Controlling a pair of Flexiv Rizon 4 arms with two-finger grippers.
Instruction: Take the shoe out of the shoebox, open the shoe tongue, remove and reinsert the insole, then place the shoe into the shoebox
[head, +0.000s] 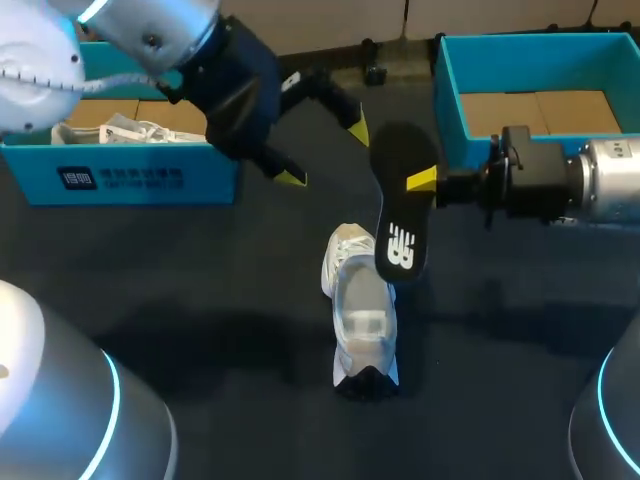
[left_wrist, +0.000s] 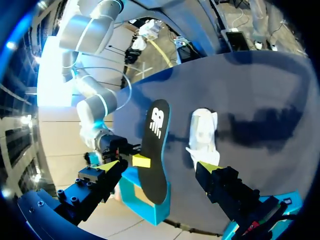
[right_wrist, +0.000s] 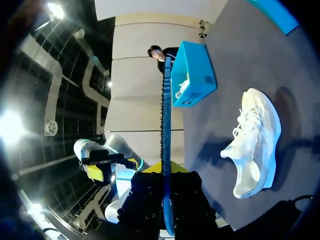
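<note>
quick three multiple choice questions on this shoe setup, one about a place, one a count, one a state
1. Where is the white shoe beneath the insole? A in a shoebox B on the table C in an end effector
2. How many teal shoeboxes are there? A three B one C two
3. The right end effector is A shut on the insole B open C shut on the shoe

Answers: B, it lies on the table. C, a left shoebox and a right shoebox show. A, it clamps the black insole from both sides.
</note>
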